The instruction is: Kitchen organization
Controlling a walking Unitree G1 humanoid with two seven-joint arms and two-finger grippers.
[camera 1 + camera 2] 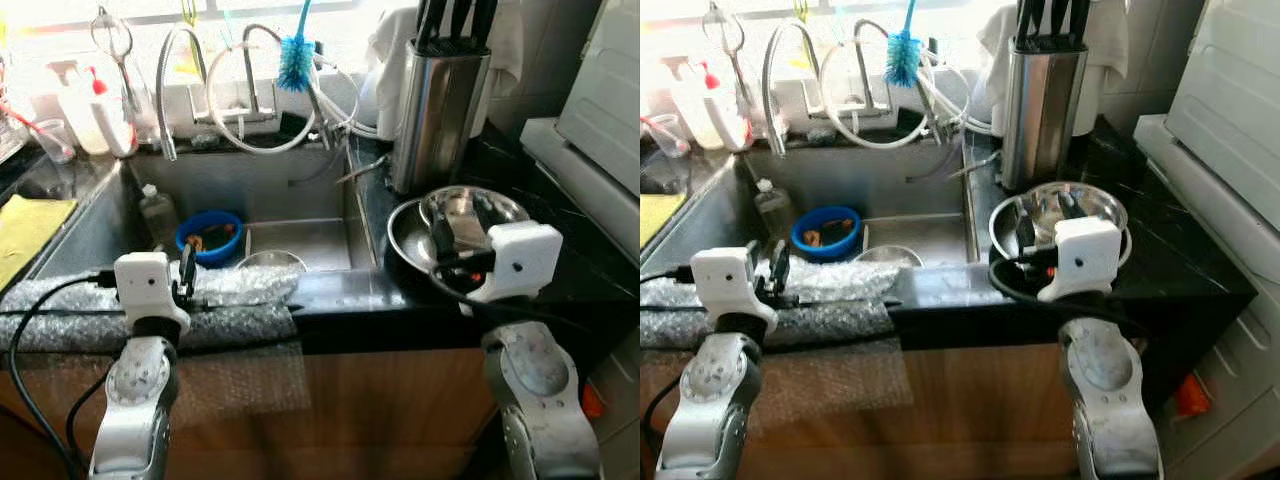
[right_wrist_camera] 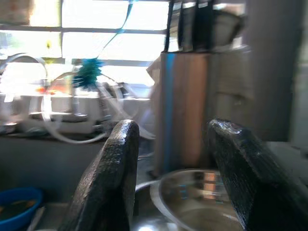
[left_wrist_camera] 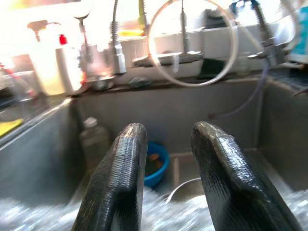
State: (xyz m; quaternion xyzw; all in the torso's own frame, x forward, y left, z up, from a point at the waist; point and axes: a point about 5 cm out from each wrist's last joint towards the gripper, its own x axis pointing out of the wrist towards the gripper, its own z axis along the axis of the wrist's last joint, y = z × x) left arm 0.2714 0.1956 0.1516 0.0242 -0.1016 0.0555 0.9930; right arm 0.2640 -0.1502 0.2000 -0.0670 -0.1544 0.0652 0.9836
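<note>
Head views: your right gripper hangs over the steel bowl, which sits on the black counter just right of the sink and in front of the steel knife block. The block stands upright, long axis vertical, dark handles pointing up. Your left gripper hovers at the sink's front edge over the bubble wrap. In the basin you have a blue bowl, a small clear bottle against the left wall, and a glass bowl rim near the front. A blue bottle brush stands bristles-down handle-up behind the faucet.

Left wrist view: your fingers are parted, nothing between them, pointing toward the blue bowl and bottle.

Right wrist view: your fingers are spread wide and empty, the steel bowl just below, the knife block beyond.
</note>
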